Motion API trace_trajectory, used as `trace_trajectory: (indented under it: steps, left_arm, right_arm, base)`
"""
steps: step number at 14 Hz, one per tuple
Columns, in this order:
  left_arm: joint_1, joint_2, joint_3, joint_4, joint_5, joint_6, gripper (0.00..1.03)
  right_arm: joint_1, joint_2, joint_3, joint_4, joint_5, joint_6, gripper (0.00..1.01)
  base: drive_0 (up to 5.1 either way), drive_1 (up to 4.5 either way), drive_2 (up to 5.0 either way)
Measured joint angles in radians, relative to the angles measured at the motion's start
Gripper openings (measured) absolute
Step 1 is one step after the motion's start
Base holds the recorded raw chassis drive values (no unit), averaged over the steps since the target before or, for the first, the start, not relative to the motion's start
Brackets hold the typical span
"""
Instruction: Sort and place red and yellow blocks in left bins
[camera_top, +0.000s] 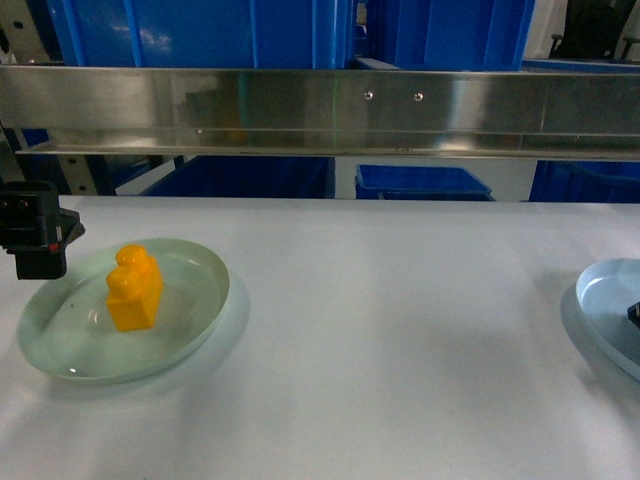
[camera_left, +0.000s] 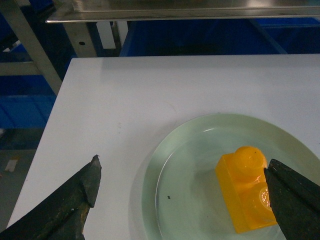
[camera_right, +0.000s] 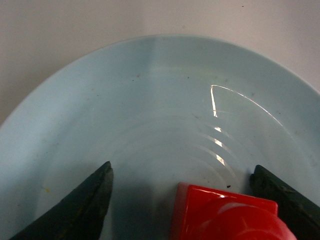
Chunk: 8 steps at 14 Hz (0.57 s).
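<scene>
Yellow block is seen upright in green plate on white tabletop. Left hand is spread wide above and beside it, nothing gripped. Right hand is spread wide around red block in blue plate, untouched. Blue bins stand behind steel rail.

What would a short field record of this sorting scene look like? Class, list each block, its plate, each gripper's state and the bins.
yellow block: upright on the pale green plate, two studs on top
red block: on the pale blue plate, between the open jaws
left gripper: open, beside the yellow block, holding nothing
right gripper: open, straddling the red block
blue bins: behind the metal rail, contents hidden
</scene>
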Motion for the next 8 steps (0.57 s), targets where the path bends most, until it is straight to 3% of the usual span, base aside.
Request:
trace_trajectory:
  steps: [2, 5, 8]
  left_arm:
    - [0.0, 0.0, 0.0, 0.0, 0.0, 0.0, 0.98]
    - [0.0, 0.0, 0.0, 0.0, -0.001, 0.0, 0.98]
    - [0.0, 0.0, 0.0, 0.0, 0.0, 0.0, 0.98]
  right_arm:
    - [0.003, 0.0, -0.004, 0.012, 0.009, 0.0, 0.57]
    - [0.014, -0.021, -0.014, 0.008, 0.027, 0.0, 0.33]
    - [0.019, -0.041, -0.019, 0.001, 0.029, 0.005, 0.3]
  base:
    - [0.0, 0.0, 0.0]
    - [0.0, 0.0, 0.0]
    - [0.0, 0.0, 0.0]
